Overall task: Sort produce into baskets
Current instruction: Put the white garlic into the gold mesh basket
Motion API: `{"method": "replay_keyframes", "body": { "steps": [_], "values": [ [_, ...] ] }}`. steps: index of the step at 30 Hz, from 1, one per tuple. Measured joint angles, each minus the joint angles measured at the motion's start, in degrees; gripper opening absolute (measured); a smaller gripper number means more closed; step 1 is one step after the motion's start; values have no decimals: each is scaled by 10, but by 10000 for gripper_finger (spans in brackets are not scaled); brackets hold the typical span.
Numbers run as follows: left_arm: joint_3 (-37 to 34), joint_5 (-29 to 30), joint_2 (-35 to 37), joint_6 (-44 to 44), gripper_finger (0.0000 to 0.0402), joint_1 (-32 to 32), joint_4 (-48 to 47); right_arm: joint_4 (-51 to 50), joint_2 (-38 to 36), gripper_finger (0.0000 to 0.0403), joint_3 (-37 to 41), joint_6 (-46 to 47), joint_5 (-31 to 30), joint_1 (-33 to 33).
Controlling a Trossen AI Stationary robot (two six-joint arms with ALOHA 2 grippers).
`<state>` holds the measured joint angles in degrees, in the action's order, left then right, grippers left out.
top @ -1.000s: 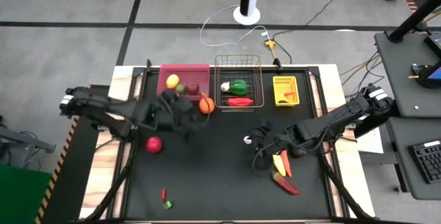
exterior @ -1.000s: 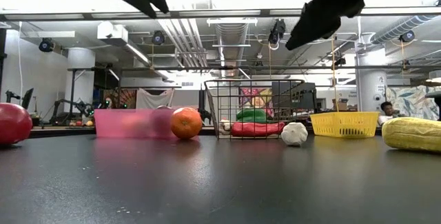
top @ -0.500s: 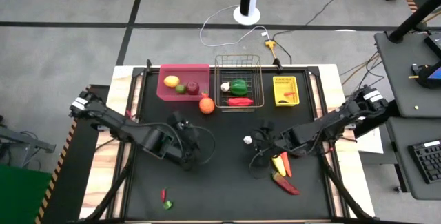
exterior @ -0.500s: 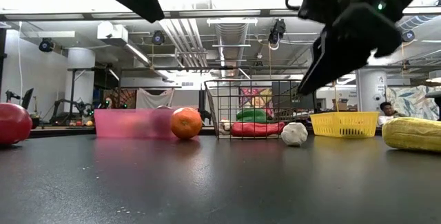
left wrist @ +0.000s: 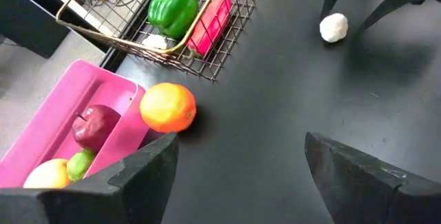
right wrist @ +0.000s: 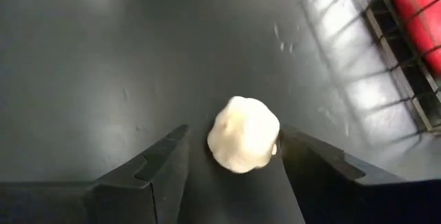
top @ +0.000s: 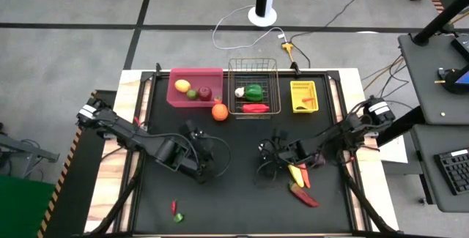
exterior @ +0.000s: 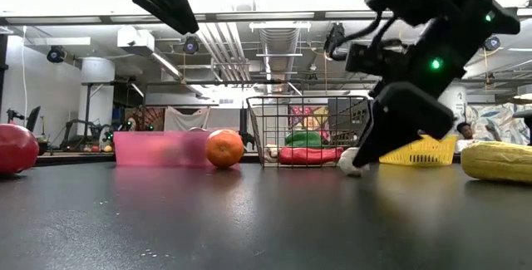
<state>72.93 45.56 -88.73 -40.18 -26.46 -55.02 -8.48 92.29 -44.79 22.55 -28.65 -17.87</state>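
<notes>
Garlic (left wrist: pixel 334 27): lying white and round on the black table (top: pixel 242 201), just right of the middle of the high view, in front of the wire basket (top: pixel 253 61).

Right claw (right wrist: pixel 234 138): reaching in from the right side of the high view and sitting low over the garlic, one finger on each side. Not squeezing it yet; fingers spread, with a little gap showing on one side.

Left claw (left wrist: pixel 241 148): hanging over the table left of the middle of the high view, fingers spread wide, holding nothing.

Orange (top: pixel 218 111): sitting on the table between the pink bin (top: pixel 196 70) and the wire basket, near the top of the table.

Inside the pink bin: lying together, a yellow lemon (top: pixel 182 86), a green lime (top: pixel 192 94) and a dark red apple (top: pixel 205 92).

Inside the wire basket: resting side by side, a green pepper (top: pixel 254 91) and something red.

Yellow bin (top: pixel 303 84): standing at the upper right of the table.
</notes>
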Motion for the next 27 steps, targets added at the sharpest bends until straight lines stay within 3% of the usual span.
{"method": "replay_keyframes", "body": {
  "steps": [6, 17, 27],
  "values": [
    [0, 0, 0, 0, 295, 0, 0, 3, -1, 179, 0, 0, 2, 2],
    [0, -1, 0, -7, 295, 0, -7, 4, -6, 73, 0, -1, 2, 8],
    [-2, -32, -8, -57, 295, 4, -27, 0, -69, 67, -17, -34, 35, 8]
  ]
}}
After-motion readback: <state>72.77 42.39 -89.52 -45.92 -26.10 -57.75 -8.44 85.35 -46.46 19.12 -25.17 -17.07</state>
